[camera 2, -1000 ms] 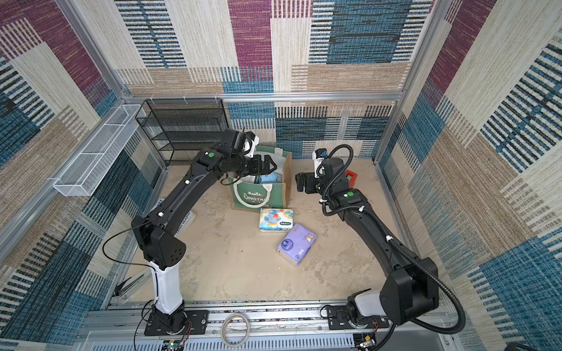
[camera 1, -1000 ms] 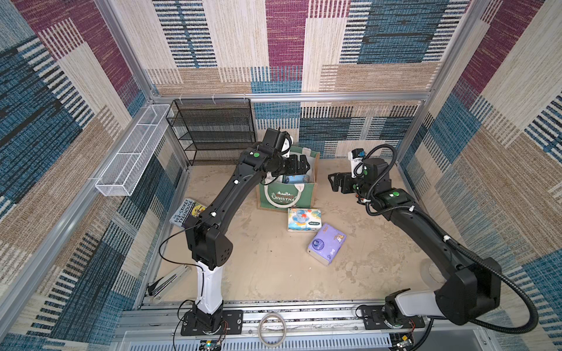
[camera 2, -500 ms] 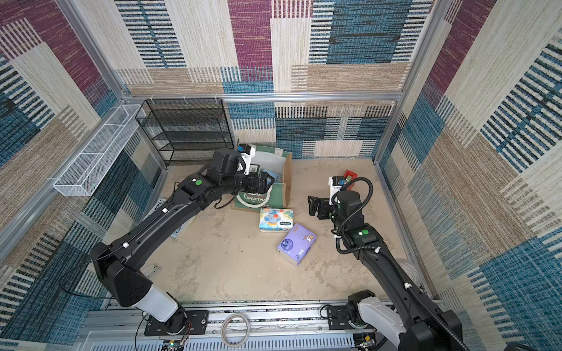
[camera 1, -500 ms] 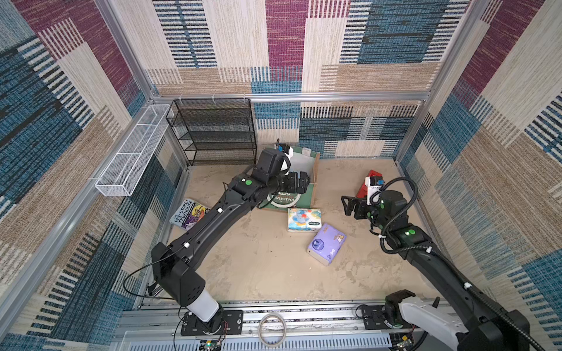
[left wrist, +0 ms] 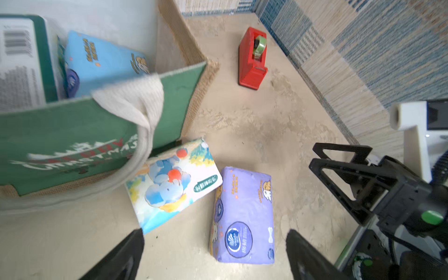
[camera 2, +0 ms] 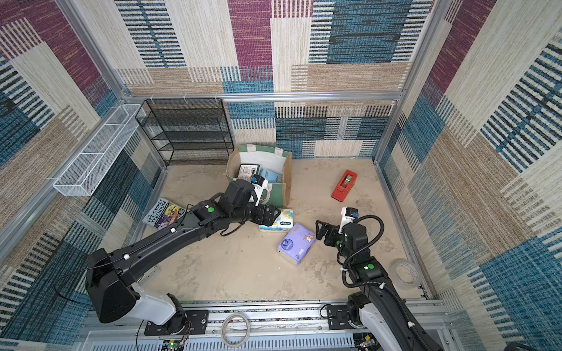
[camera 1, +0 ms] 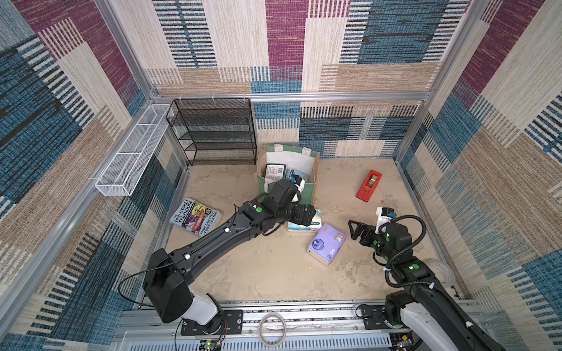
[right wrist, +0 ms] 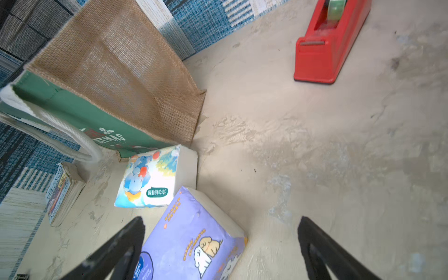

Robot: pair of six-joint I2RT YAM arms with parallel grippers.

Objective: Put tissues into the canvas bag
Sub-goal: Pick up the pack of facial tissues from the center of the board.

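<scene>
Patchwork walls [camera 1: 282, 45], beige floor [camera 1: 273, 273], black mesh shelf [camera 1: 219, 130].

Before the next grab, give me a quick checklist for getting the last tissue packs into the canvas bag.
1. Left claw open, empty: ok.
2. Right claw open, empty: ok.
3. Elephant tissue pack on the table, nothing on it, by the canvas bag's front corner: ok.
4. Lilac tissue pack on the table, nothing on top: ok.
5. Bag upright, mouth open: ok.
6. Rope handle clear of the elephant pack: cannot tell; it hangs close.

Bright, even light; wrist views slightly blurred.
</scene>
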